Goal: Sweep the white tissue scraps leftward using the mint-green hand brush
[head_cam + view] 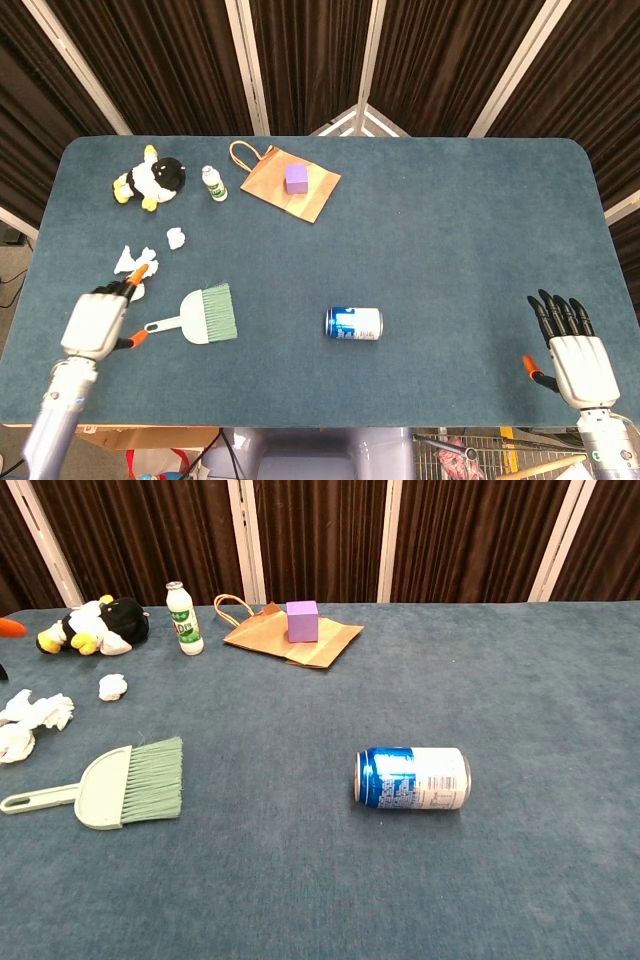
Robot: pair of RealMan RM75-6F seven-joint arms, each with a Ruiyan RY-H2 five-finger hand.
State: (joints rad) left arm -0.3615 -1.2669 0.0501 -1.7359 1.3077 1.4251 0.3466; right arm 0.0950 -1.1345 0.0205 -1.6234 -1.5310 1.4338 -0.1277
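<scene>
The mint-green hand brush (200,315) (115,788) lies flat on the blue table, bristles pointing right, handle to the left. White tissue scraps (131,265) (30,720) lie bunched near the left edge, and one small scrap (176,238) (111,687) sits a little to their right. My left hand (97,320) hovers open just left of the brush handle, holding nothing; the chest view shows only an orange fingertip (10,626). My right hand (572,348) hovers open at the front right corner, fingers spread.
A blue soda can (353,323) (412,778) lies on its side mid-table. At the back stand a plush toy (150,179), a small white bottle (213,183) and a brown paper bag (288,183) with a purple cube (296,178) on it.
</scene>
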